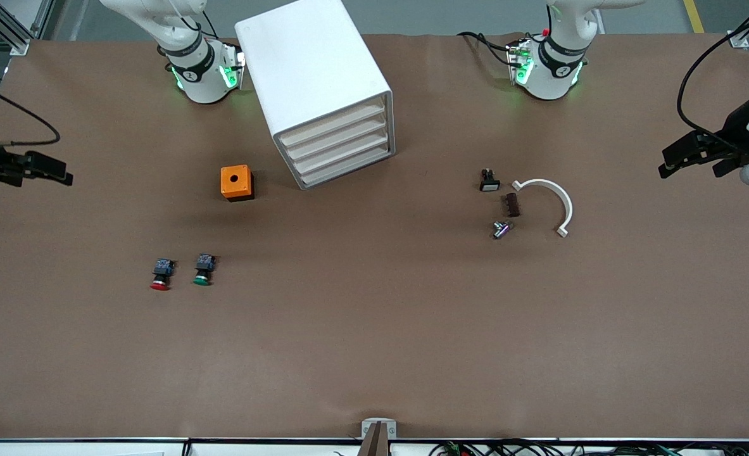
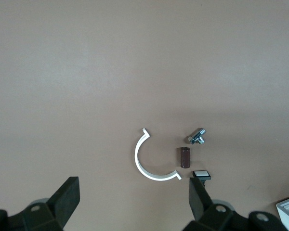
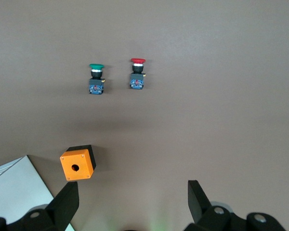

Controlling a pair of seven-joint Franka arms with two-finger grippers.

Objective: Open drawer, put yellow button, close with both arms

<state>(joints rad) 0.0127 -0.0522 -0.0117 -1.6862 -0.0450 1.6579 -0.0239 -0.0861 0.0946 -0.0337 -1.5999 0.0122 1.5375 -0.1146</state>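
The white cabinet [image 1: 311, 63] stands at the robots' end of the table with its four drawers shut. The drawer [image 1: 333, 123] is the top one, flush with the rest. The yellow button is not in view in any frame. My left gripper [image 1: 691, 166] hangs open and empty over the left arm's end of the table; its wrist view shows both fingers wide apart [image 2: 134, 192]. My right gripper [image 1: 57, 172] hangs open and empty over the right arm's end of the table, fingers wide apart [image 3: 133, 196]. The left arm waits and the right arm is moving, both away from the cabinet.
An orange box with a hole [image 1: 236, 182] sits beside the cabinet. A red-capped button [image 1: 161, 274] and a green-capped button [image 1: 203, 269] lie nearer the front camera. Toward the left arm's end lie a white curved clamp [image 1: 554, 201], a brown block [image 1: 511, 204], a bolt [image 1: 501, 229] and a small switch [image 1: 489, 182].
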